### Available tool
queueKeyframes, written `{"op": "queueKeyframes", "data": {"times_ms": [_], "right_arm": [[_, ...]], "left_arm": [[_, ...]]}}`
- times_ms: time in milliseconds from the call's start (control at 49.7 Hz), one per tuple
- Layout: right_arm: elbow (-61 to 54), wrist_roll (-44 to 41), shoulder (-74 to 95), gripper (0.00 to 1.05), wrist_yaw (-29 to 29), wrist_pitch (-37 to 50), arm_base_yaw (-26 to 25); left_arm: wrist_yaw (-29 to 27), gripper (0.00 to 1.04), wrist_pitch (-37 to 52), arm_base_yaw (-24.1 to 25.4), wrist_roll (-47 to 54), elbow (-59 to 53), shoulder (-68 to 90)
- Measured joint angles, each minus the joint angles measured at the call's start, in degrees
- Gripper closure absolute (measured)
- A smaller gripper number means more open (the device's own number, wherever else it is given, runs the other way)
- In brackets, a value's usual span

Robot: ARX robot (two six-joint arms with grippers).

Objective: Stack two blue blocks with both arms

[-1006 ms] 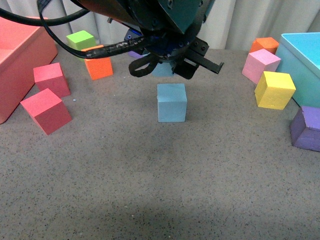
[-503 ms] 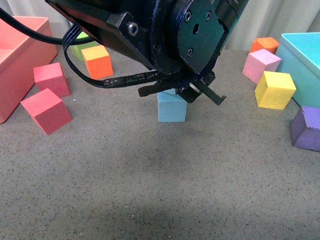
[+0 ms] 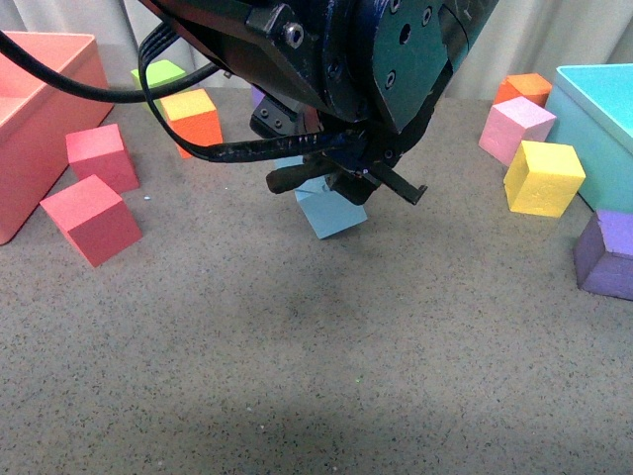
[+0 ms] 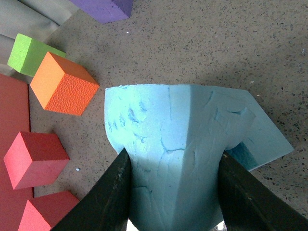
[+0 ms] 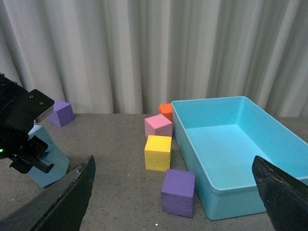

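My left arm [image 3: 326, 59] reaches in from the upper left and hangs over the middle of the table [image 3: 316, 376], wrist turned down, its hand [image 3: 346, 183] pinching a blue block [image 4: 168, 159] between both black fingers [image 4: 108, 197]. That block sits tilted on top of the second blue block [image 4: 264, 139], whose corner pokes out beside it; in the front view I can only make out one tilted blue cube [image 3: 331, 210] under the hand. My right hand [image 5: 173, 192] hangs well back on the right side, spread wide with nothing between its fingers.

Counting cubes: two blue, two red [image 3: 91, 218] at left, two orange [image 3: 193, 119], two purple [image 3: 605, 254], one green [image 3: 158, 74], one pink [image 3: 515, 129], one yellow [image 3: 542, 178]. One red bin [image 3: 40, 109] stands at left, one turquoise bin [image 3: 603, 119] at right.
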Motion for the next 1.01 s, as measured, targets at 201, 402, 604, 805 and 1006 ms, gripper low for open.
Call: {"op": "queueKeyframes", "data": {"times_ms": [201,402,604,805,1006], "right_arm": [[0.0,0.0,0.0,0.10,0.0,0.0,0.0],[0.0,0.0,0.0,0.10,0.0,0.0,0.0],[0.0,0.0,0.0,0.10,0.0,0.0,0.0],[0.0,0.0,0.0,0.10,0.0,0.0,0.0],[0.0,0.0,0.0,0.10,0.0,0.0,0.0]], "left_arm": [[0.1,0.63,-0.1,-1.1,-1.1,0.3,0.5],[0.9,0.37,0.6,-2.1,-2.1,0.3,0.5],[1.5,0.05,1.2,-3.2,-2.1,0.0,-0.9],[2.6,0.07,1.2,-4.3,-3.3,-1.0,-4.5],[4.3,0.08,7.1,-4.7,-8.1,-6.4,-9.9]]}}
